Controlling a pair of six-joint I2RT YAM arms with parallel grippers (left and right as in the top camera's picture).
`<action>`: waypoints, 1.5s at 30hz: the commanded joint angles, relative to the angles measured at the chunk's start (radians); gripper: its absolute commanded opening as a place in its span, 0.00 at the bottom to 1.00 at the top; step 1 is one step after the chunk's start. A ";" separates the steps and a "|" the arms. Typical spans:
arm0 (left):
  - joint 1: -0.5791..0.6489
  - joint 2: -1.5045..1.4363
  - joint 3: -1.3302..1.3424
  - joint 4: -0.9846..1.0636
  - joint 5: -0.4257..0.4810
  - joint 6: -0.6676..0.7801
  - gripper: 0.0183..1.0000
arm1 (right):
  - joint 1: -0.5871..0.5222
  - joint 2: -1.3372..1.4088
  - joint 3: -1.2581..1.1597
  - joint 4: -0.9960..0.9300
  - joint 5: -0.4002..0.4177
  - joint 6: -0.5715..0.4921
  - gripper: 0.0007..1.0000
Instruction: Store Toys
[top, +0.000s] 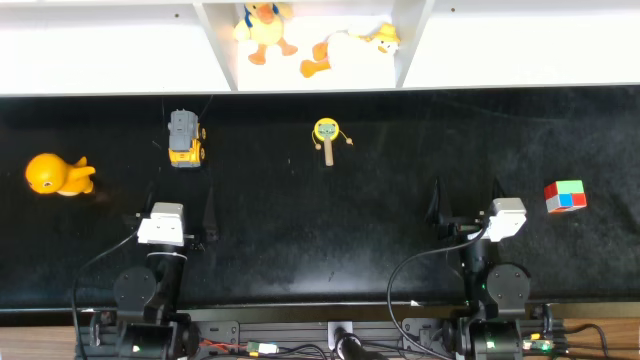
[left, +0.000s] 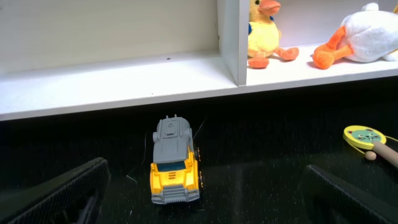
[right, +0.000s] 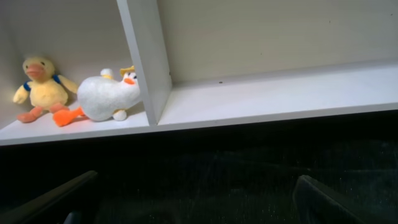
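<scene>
toy truck (left: 175, 163): light, rigid, may roll | hold: across sides | left end effector (left: 207, 168), right end effector (right: 198, 178): spread wide, empty

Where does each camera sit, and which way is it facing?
Top view: overhead, looking down on the black table; both arm bases below, left hand and right hand open.
Left wrist view: on the left arm, facing the shelf past the toy truck; its fingers in the foreground.
Right wrist view: on the right arm, facing the shelf; fingers likewise.
Wrist views share the yellow duck and white duck.
</scene>
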 joint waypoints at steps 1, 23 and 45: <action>-0.007 -0.008 -0.003 -0.002 0.002 0.016 1.00 | 0.005 -0.008 -0.014 0.004 -0.010 0.007 0.99; 0.021 0.012 0.158 -0.149 0.047 -0.074 1.00 | 0.005 -0.008 -0.014 0.003 -0.010 0.007 1.00; 0.611 0.826 0.851 -0.599 0.539 0.403 0.99 | 0.005 -0.008 -0.014 0.004 -0.010 0.007 1.00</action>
